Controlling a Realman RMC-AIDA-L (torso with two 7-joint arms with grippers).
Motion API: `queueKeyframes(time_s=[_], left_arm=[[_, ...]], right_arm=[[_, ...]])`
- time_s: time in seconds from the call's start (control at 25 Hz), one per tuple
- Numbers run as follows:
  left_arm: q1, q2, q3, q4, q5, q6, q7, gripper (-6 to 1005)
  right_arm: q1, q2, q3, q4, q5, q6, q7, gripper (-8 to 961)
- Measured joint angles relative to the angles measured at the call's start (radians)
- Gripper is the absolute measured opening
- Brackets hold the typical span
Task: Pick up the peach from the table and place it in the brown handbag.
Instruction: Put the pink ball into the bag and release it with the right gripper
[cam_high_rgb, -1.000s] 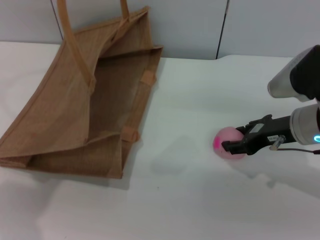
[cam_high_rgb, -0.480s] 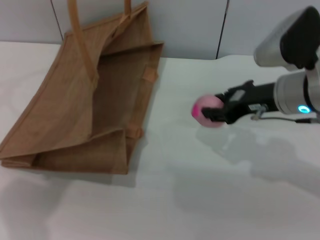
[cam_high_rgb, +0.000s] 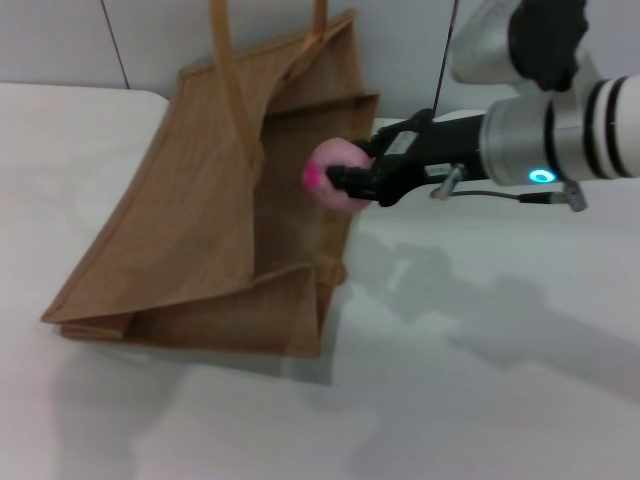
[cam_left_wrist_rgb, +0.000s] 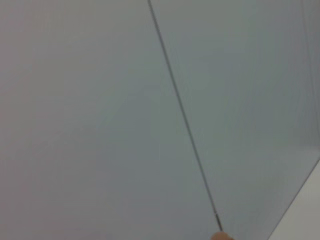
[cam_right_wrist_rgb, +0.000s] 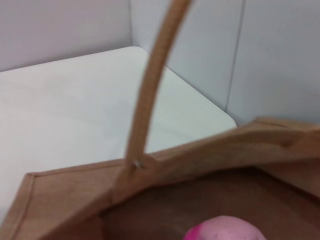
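Right gripper (cam_high_rgb: 345, 184) is clamping the peach (cam_high_rgb: 335, 174) | peach is hanging over the open mouth of the brown handbag (cam_high_rgb: 200, 240) | handbag is held up by its handles over the tabletop (cam_high_rgb: 480, 380)

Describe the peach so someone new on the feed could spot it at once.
Find the brown handbag, the big tan woven tote held open by its handles over the white table. At its open mouth, the right gripper reaches in from the right, shut on the peach. It is the only small, round, pale-pink thing in view, with a bright magenta spot.
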Motion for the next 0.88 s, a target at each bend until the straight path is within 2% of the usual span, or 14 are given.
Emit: queueKeyframes(time_s=[0.24,0.48,0.88], left_arm=[[-0.01,0.0,0.05,0.001,-0.001,0.022,-0.021,109],[-0.022,0.0,0.073,0.002,-0.001,0.034,-0.032,109],[-0.034,0.0,0.096,0.002,-0.015,0.037,-0.041,109]], right_arm=[[0.048,0.0,-0.101,0.055,0.03,-0.086,-0.007,375],[0.08,0.0,-0.146,0.071,0.09,-0.157,-0.049,353],[0.163,0.001,-0.157,0.293,0.306,-0.213,-0.213,346]])
